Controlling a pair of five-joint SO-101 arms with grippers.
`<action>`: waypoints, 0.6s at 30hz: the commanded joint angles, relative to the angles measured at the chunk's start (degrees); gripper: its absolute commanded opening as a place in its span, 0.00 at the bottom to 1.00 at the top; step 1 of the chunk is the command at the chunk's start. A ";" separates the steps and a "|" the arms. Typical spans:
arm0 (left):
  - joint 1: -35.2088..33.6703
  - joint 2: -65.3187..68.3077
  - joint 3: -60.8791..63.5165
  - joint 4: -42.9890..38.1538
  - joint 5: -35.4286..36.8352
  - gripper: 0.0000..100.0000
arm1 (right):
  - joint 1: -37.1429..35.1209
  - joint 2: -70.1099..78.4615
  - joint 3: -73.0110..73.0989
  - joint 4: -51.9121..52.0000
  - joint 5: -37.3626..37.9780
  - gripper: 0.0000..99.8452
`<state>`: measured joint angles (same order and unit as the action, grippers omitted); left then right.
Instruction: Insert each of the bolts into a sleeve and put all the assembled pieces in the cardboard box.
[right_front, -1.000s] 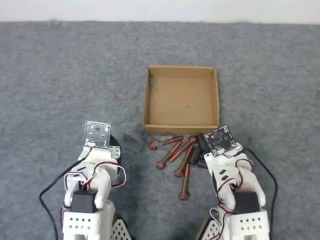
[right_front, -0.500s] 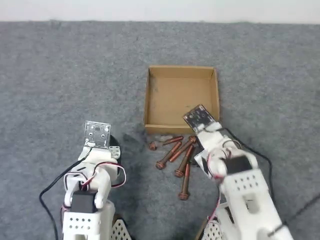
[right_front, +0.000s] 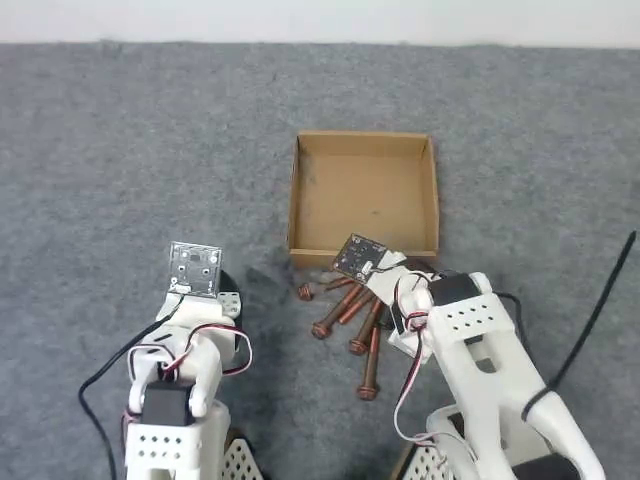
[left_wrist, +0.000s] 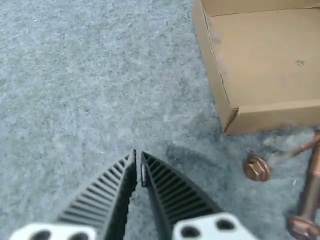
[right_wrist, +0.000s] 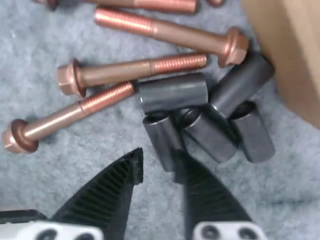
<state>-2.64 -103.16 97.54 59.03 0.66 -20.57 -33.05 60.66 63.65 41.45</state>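
Several copper bolts lie on the grey carpet just in front of the cardboard box, which has nothing inside. In the right wrist view, several dark sleeves lie bunched beside the bolts and the box corner. My right gripper hangs open just over them, and one sleeve points into the gap between its fingers. My left gripper is shut on nothing, low over bare carpet, left of a bolt head and the box.
The right arm leans over the pile and covers the sleeves from above. The left arm stands to the left of the bolts. Open carpet stretches to both sides of the box and behind it.
The right arm has moved back from the box edge and down over the bolts and sleeves. The left arm has stayed still.
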 joint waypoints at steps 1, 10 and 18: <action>0.09 -1.14 -1.01 -1.14 -0.44 0.01 | -0.57 -0.04 -3.60 -0.31 3.25 0.13; 0.09 -1.14 -1.01 -1.14 -0.44 0.01 | 2.51 5.14 -1.85 -6.20 8.26 0.13; 0.09 -1.14 -1.01 -1.05 -0.44 0.01 | 4.62 14.73 -3.43 -9.36 10.11 0.13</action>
<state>-2.64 -103.16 97.54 59.03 0.66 -17.32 -22.24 57.58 54.24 50.42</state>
